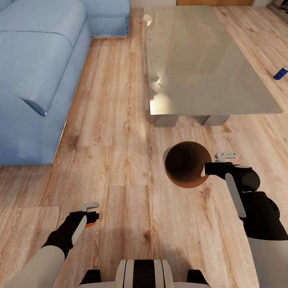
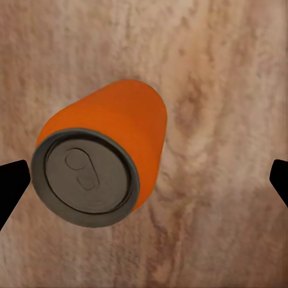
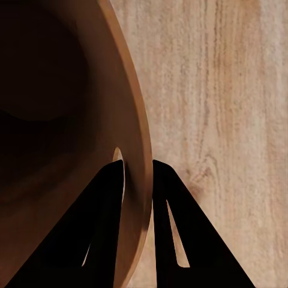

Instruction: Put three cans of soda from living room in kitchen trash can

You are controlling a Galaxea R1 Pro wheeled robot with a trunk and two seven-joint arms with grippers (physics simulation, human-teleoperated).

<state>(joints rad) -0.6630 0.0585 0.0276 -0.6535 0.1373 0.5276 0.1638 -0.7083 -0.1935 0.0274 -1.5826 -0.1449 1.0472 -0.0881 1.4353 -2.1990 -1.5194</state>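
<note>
Right gripper [image 3: 138, 174] clamps the trash can [image 1: 185, 166] wall at its rim, above the floor [image 1: 120, 160]; left gripper [image 2: 144, 180] spread wide around the orange can [image 2: 105, 159]; light, slick, dentable; grasp mid-body; blue can [image 1: 280, 73] lies beyond the table [image 1: 208, 64].

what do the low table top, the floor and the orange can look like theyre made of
Table top: looks like glass, glossy, with light reflections and its base showing only below the front edge. Floor: light wood planks with visible grain and a matt look. Orange can: probably metal, with a dull grey lid, a pull tab and a smooth orange painted side.
</note>
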